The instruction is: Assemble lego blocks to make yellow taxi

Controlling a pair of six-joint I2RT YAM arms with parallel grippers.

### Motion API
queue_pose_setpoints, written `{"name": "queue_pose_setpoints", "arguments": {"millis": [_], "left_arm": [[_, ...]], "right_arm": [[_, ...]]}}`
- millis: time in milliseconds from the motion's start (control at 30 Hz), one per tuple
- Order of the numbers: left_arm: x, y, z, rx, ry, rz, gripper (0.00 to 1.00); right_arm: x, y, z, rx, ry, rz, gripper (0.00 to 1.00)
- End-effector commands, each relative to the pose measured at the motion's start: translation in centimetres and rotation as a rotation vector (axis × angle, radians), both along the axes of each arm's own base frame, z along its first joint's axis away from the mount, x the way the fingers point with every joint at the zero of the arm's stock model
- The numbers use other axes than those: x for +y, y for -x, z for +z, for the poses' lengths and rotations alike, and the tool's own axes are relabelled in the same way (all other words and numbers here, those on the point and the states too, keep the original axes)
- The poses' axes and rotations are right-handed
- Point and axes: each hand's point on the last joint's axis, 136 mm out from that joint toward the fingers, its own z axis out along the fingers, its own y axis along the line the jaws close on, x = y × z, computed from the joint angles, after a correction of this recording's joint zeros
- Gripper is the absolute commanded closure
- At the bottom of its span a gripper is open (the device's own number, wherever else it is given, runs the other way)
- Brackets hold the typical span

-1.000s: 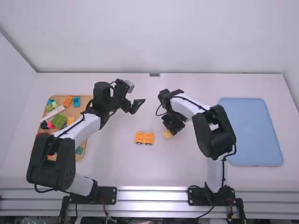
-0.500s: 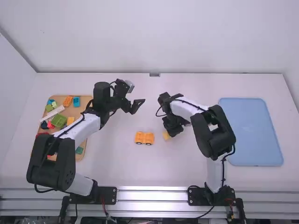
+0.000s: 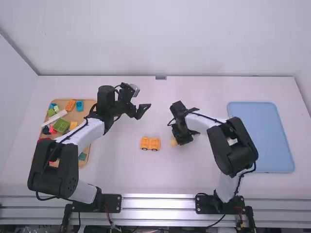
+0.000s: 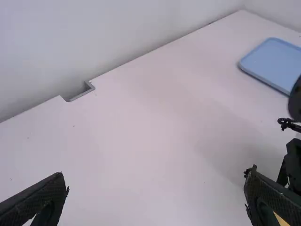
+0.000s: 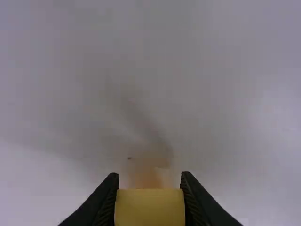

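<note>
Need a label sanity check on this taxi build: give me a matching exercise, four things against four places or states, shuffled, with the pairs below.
Things
1. Blue tray
2. Orange toy car
3. Left hand
4. Yellow block

Places or states
A. Fingers spread wide apart
B. Gripped between the fingers of the right hand
C. Flat at the far right side of the table
D. Standing near the middle of the table, not held

Pairs: 1-C, 2-D, 3-A, 4-B
</note>
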Motion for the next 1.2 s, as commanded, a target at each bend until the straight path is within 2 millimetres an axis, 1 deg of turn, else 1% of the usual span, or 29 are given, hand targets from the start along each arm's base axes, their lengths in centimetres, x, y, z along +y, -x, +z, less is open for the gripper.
{"name": "queue_pose_setpoints", "arguments": {"millis": [0,100,167,233,300,367,400,433,467,533,633,700,767,900,933,967,1000,1033,1067,1100,1133,1167], "left_arm": [[0.2,0.0,0.0,-0.003,-0.001,0.001,0.01],[0.2,0.1,-0.2,0.007,-0.002,0.001,0.01],[0.2,0.2,-0.3,0.011,-0.002,-0.001,0.01],[0.3,0.2,-0.3,0.015,-0.003,0.001,0.01],[0.2,0.2,-0.3,0.015,-0.003,-0.001,0.01],[0.2,0.2,-0.3,0.015,-0.003,0.000,0.01],[0.2,0.2,-0.3,0.014,-0.003,-0.001,0.01],[0.2,0.2,-0.3,0.014,-0.003,0.000,0.01],[0.2,0.2,-0.3,0.014,-0.002,0.000,0.01],[0.2,0.2,-0.3,0.014,-0.003,-0.001,0.01],[0.2,0.2,-0.3,0.015,-0.003,-0.001,0.01],[0.3,0.2,-0.4,0.016,-0.003,0.001,0.01],[0.2,0.3,-0.4,0.019,-0.004,-0.001,0.01],[0.2,0.3,-0.5,0.021,-0.005,-0.001,0.01],[0.3,0.3,-0.6,0.018,-0.012,-0.004,0.01],[0.2,0.4,-0.5,0.014,-0.016,-0.008,0.01],[0.2,0.4,-0.5,0.011,-0.019,-0.009,0.01],[0.3,0.4,-0.6,0.010,-0.024,-0.010,0.01],[0.2,0.4,-0.6,0.010,-0.024,-0.011,0.01],[0.2,0.4,-0.6,0.010,-0.024,-0.012,0.01],[0.3,0.4,-0.6,0.010,-0.025,-0.010,0.01],[0.3,0.3,-0.7,0.011,-0.025,-0.008,0.01]], "right_arm": [[-0.3,0.5,0.0,-0.035,-0.011,-0.025,1.00],[-0.1,0.8,-1.3,-0.044,-0.054,-0.103,1.00],[0.1,1.0,-1.6,-0.037,-0.081,-0.115,1.00],[-0.2,1.3,-1.9,-0.024,-0.090,-0.126,1.00],[-0.3,1.5,-1.8,-0.001,-0.112,-0.137,0.93],[-0.4,1.5,-1.8,0.007,-0.120,-0.144,0.81],[-0.5,1.5,-1.8,0.014,-0.127,-0.150,0.66],[-0.4,1.6,-1.8,0.018,-0.132,-0.150,0.62],[-0.3,1.7,-1.7,0.025,-0.140,-0.151,0.53],[-0.4,1.6,-1.7,0.022,-0.136,-0.155,0.46],[-0.4,1.6,-1.4,0.029,-0.133,-0.151,0.38],[-0.5,1.6,-1.0,0.046,-0.119,-0.149,0.37],[-0.7,1.7,-0.2,0.070,-0.095,-0.143,0.36],[-1.3,1.3,2.4,0.110,-0.050,-0.095,0.36],[-1.7,0.7,3.7,0.114,-0.035,-0.072,0.36],[-1.9,0.2,4.6,0.107,-0.024,-0.047,0.36],[-1.9,0.1,5.0,0.104,-0.020,-0.034,0.36],[-2.3,-0.7,6.6,0.084,0.012,0.023,0.38],[-2.7,-1.4,7.7,0.065,0.041,0.053,0.38],[-2.9,-1.6,8.0,0.058,0.053,0.064,0.40],[-4.1,-2.7,9.4,0.024,0.113,0.121,0.34],[-4.6,-3.0,9.9,0.013,0.135,0.151,0.13]]}}
